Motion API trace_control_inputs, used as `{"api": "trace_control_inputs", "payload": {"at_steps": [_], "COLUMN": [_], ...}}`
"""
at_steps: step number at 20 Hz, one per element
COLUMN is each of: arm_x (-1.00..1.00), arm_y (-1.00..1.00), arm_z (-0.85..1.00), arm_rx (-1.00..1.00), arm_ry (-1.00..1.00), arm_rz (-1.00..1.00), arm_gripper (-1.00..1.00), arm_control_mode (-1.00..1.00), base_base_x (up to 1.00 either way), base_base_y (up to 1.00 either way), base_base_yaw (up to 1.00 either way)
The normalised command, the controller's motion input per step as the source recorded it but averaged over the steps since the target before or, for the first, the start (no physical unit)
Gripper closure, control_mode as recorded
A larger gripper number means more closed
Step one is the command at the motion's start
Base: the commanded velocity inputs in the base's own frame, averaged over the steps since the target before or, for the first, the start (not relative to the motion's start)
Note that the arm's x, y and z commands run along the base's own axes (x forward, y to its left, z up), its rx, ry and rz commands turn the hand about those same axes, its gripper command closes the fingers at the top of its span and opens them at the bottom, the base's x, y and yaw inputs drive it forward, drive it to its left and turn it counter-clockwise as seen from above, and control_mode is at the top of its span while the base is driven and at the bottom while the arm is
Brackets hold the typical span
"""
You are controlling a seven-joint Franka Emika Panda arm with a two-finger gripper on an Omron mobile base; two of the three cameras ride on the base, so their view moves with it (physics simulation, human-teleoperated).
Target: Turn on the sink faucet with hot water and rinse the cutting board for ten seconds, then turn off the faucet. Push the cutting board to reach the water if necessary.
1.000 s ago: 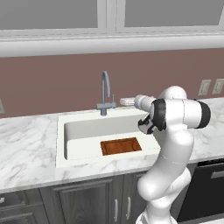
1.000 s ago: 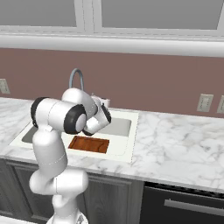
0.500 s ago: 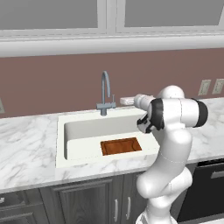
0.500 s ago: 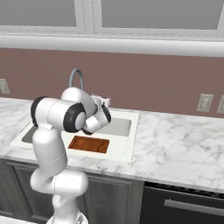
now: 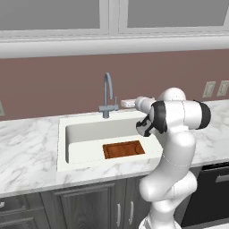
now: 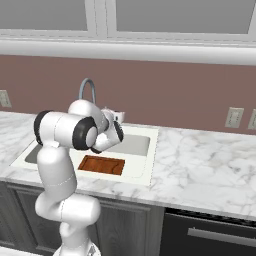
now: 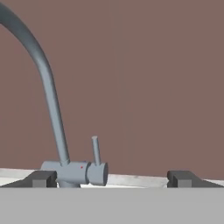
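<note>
Left base view: the sink faucet stands upright at the back rim of the sink, its gooseneck arching toward the basin, small lever at the base pointing up. The gripper is level with the faucet base, just to the right of it, pointing at it; the jaws are too small here to tell their gap. The cutting board lies flat on the basin floor at the front right corner, below and in front of the jaws, well apart from them. No stream under the spout. White-grey marble bench around the sink, a dark dishwasher front lower right, two wall outlets on the brown backsplash far right of the jaws. Right base view: the gripper sits near the faucet, whose arch rises behind the arm; board lies in the near part of the basin, below the jaws, in full view beside the arm. Sink rim white, bench stretches right. Hand view: both fingertips are spread wide, released, nothing between them but the faucet base ahead; the valve body with a red dot lies close to the left tip, its lever upright, the neck curving up and left.
</note>
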Motion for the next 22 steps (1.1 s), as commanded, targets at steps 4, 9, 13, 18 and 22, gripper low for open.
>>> {"api": "trace_control_inputs", "payload": {"at_steps": [4,9,13,18,22], "arm_x": [0.0,0.0,0.0,0.0,0.0], "arm_y": [0.11,0.09,0.09,0.11,0.13], "arm_z": [-0.27,-0.35,-0.25,-0.16,-0.03], "arm_rx": [0.0,0.0,0.0,0.0,0.0], "arm_ry": [-0.05,-0.03,-0.05,-0.09,-0.13], "arm_rz": [0.0,0.0,0.0,0.0,0.0], "arm_gripper": [-1.0,-1.0,-1.0,-1.0,-1.0], "arm_control_mode": [-1.0,-1.0,-1.0,-1.0,-1.0], "base_base_x": [0.0,0.0,0.0,0.0,0.0], "base_base_y": [0.0,0.0,0.0,0.0,0.0], "base_base_yaw": [0.0,0.0,0.0,0.0,0.0]}}
